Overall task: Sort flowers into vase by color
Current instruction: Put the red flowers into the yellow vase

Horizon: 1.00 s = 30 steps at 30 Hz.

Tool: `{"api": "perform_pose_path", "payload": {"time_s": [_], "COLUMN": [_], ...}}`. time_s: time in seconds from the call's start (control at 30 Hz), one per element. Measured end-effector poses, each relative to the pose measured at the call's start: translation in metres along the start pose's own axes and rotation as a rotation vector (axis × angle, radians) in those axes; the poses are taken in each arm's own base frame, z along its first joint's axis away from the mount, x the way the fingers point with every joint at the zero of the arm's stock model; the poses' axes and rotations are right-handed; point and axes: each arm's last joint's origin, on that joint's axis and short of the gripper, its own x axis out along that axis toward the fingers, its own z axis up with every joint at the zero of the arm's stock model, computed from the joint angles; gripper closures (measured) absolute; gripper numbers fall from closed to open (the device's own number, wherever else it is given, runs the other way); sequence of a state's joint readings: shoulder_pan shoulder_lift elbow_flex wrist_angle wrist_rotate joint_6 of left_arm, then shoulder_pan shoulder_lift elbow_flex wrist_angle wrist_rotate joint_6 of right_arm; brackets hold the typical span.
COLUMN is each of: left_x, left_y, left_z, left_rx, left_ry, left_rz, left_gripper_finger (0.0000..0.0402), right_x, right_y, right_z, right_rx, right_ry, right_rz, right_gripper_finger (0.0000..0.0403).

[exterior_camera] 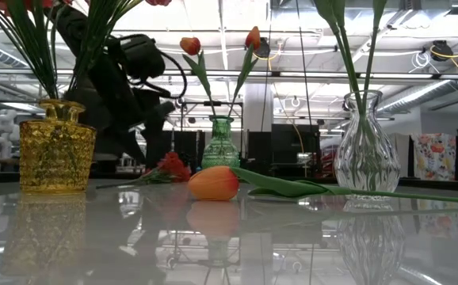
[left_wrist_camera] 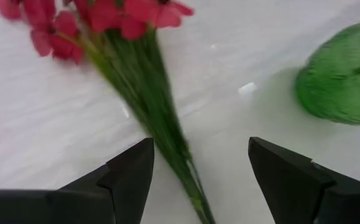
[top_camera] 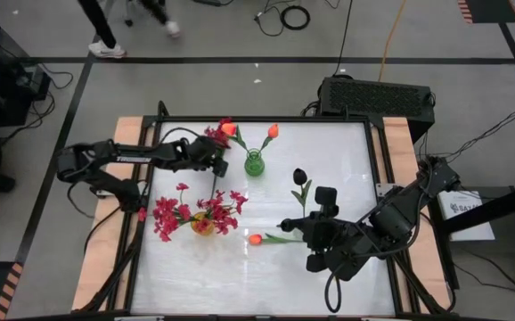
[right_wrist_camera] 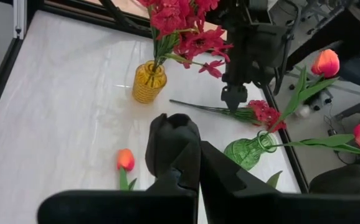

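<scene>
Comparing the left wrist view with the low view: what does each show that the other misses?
Only the left wrist view: the left claw, open above the stem of the crimson spray lying on the table.

Only the low view: the yellow vase, the clear vase, the loose tulip lying on the table, and two tulips standing in the green vase.

Both: the green vase and the crimson spray.

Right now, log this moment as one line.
left gripper: open over pink spray | right gripper: shut, holding black tulip | tulip: lying on table
</scene>
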State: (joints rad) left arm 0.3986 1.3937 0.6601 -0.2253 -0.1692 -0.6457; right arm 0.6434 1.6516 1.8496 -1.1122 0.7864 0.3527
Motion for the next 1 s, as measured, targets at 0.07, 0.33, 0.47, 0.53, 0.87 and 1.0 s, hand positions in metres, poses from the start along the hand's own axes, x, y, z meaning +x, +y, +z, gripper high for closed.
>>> {"api": "perform_pose_path", "payload": {"time_s": [0.07,0.33,0.47,0.53,0.87,1.0], "left_x": [0.004,0.018,0.028,0.034,0.047,0.048], "left_y": [0.0,-0.003,-0.007,-0.007,-0.004,-0.002], "left_z": [-0.002,-0.009,-0.012,-0.013,-0.018,-0.017], "left_rx": [-0.013,-0.041,-0.031,-0.026,0.014,0.012], "left_ry": [-0.006,-0.037,-0.05,-0.06,-0.058,-0.06], "left_rz": [0.037,0.128,0.136,0.159,0.214,0.224], "left_gripper_finger": [0.0133,0.0133,0.0133,0.0133,0.0174,0.0242], "right_x": [0.0,0.0,0.004,0.006,0.007,0.007], "right_y": [0.0,0.0,0.003,0.004,0.004,0.004], "right_z": [0.0,0.0,-0.004,-0.006,-0.007,-0.007], "right_rx": [-0.001,0.001,-0.018,-0.027,-0.041,-0.044], "right_ry": [0.0,0.0,0.01,0.016,0.013,0.008], "right_rz": [0.0,-0.002,-0.009,-0.011,-0.034,-0.035], "right_gripper_finger": [0.0403,0.0403,0.0403,0.0403,0.0403,0.0403]}}
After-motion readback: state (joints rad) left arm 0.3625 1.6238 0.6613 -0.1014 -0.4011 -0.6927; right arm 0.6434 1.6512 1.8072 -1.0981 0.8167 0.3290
